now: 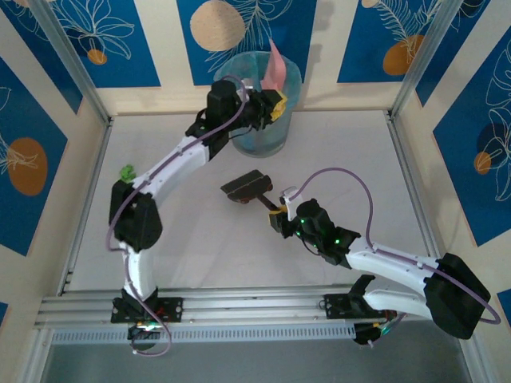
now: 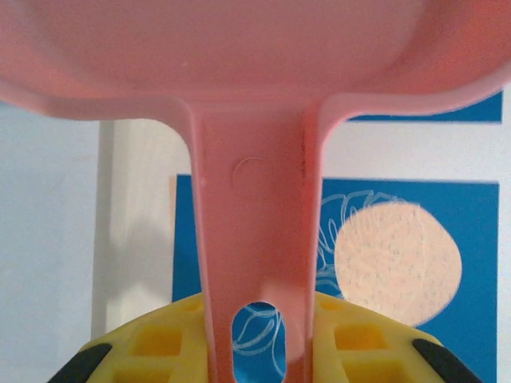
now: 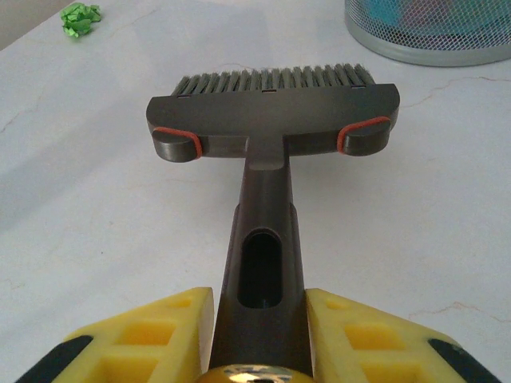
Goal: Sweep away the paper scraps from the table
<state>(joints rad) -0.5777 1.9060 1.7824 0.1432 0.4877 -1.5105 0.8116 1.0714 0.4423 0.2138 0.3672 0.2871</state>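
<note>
**Dustpan raised at the bin, one green scrap on the tabletop**

The left gripper (image 1: 275, 104) is clamped on the handle of a flat pink plastic dustpan (image 1: 277, 65). It holds the dustpan upright at the rim of a round pale blue mesh bin (image 1: 263, 137), which stands at the far edge of the white tabletop (image 1: 351, 152). In the left wrist view the yellow fingers (image 2: 156, 347) press both sides of the pink handle.

The right gripper (image 3: 259, 347) is closed on the handle of a dark grey hand brush with red trim (image 3: 271, 120). The brush lies low over the middle of the tabletop, bristles pointing away from the arm.

One crumpled green paper scrap (image 1: 125, 171) lies on the tabletop beside the left arm, well apart from the brush. Blurred cyan and pink shapes show through the bin's mesh.
</note>
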